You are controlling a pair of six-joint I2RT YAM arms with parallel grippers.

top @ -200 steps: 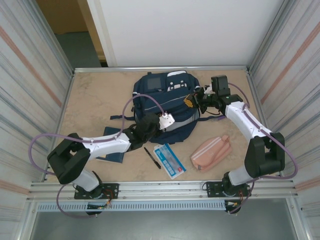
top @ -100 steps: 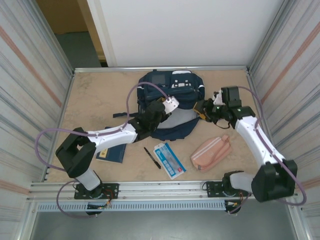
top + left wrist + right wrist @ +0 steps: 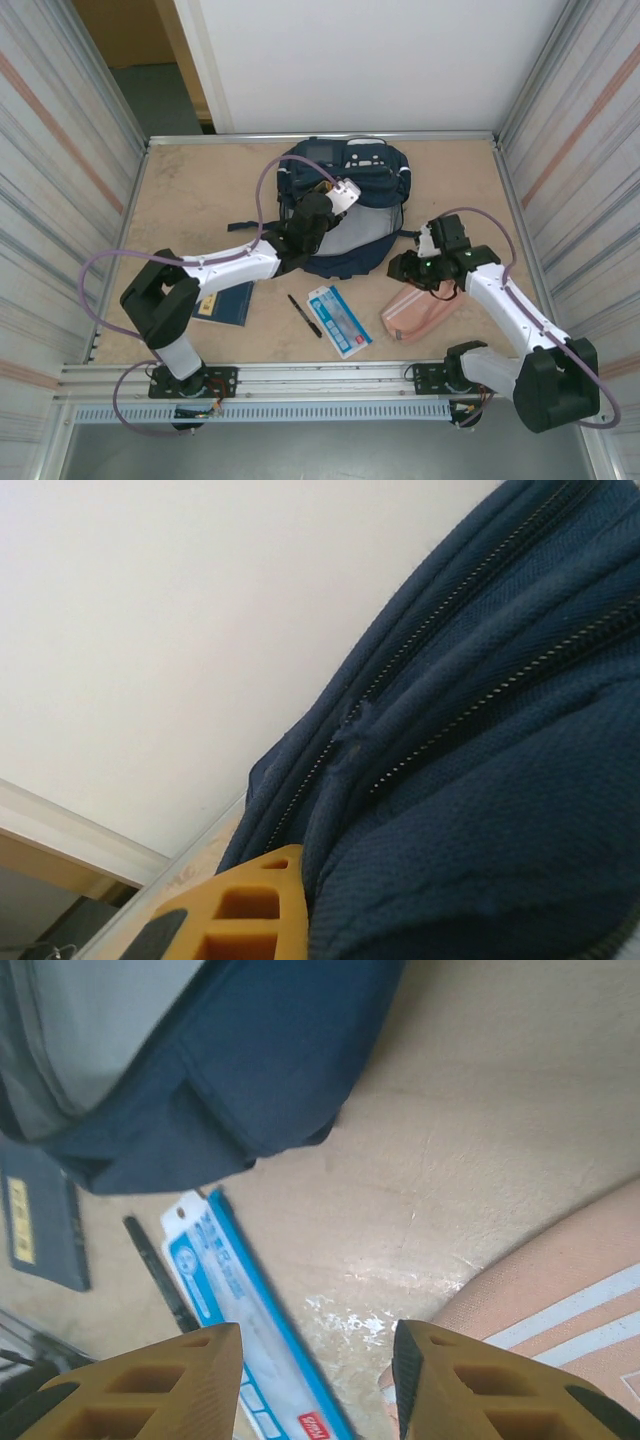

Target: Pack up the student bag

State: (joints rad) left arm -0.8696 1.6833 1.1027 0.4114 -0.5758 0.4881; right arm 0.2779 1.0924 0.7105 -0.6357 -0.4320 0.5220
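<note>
From the overhead camera I see the large navy blue fabric student bag [image 3: 382, 192] lying at the far middle of the beige marbled counter [image 3: 200, 200]. Its white patches are at the far end and its mouth is pulled open, showing pale grey lining.

My left claw [image 3: 328, 192] is up at the far-left rim of that opening. It is closed. On the left wrist camera one yellow finger [image 3: 250, 910] sits tight against the blue weave and zip lines of the bag [image 3: 500, 730]. I think it is pinching a fold of the fabric, though the second finger is hidden, so I can't be sure of that.

My right claw [image 3: 398, 270] hangs just off the bag's near-right corner, above the counter. Its two yellow fingers stand apart with nothing between them [image 3: 315, 1380], and bare counter [image 3: 480, 1110] shows below the gap.

The small pink fabric pouch with white stripes [image 3: 412, 312] lies just beneath and to the right of the right claw, apart from the bag, and its corner shows on the right wrist camera [image 3: 540, 1330]. A flat blue-and-white packet [image 3: 338, 321] rests near the front edge, with a slim black pen [image 3: 304, 314] just to its left. A dark blue booklet [image 3: 225, 303] lies further left, partly under the left arm.
</note>
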